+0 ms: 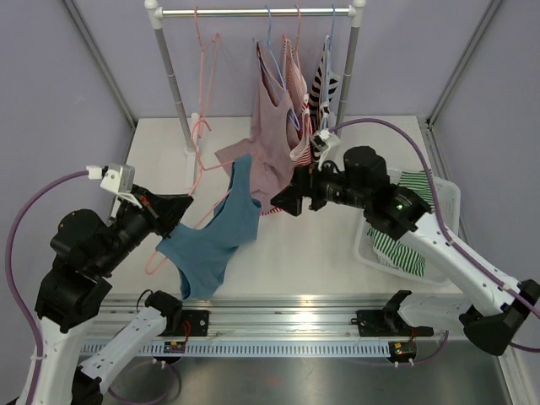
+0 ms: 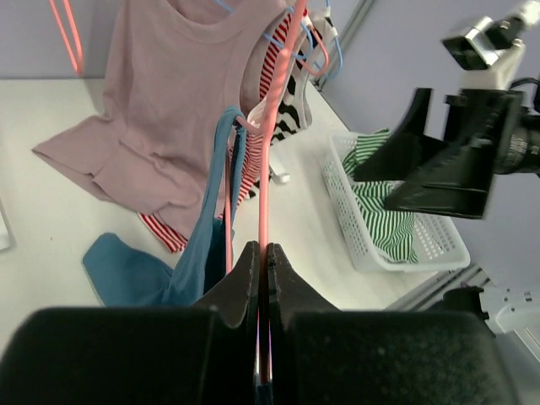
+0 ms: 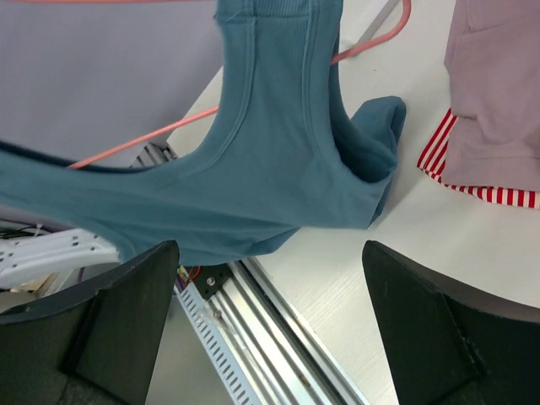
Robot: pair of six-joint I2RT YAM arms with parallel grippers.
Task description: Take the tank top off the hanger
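- The top external camera sits high at six o'clock, facing twelve o'clock across the flat white table (image 1: 337, 261), and is the farthest off.
- The left wrist camera looks close along the thin pink wire hanger (image 2: 267, 186), toward two o'clock.
- The right wrist camera faces eight o'clock, near the teal-blue ribbed tank top (image 3: 278, 169), which all three views share.

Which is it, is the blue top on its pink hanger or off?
On. A strap of the blue tank top hooks over the pink hanger, pinched in the shut left tool.
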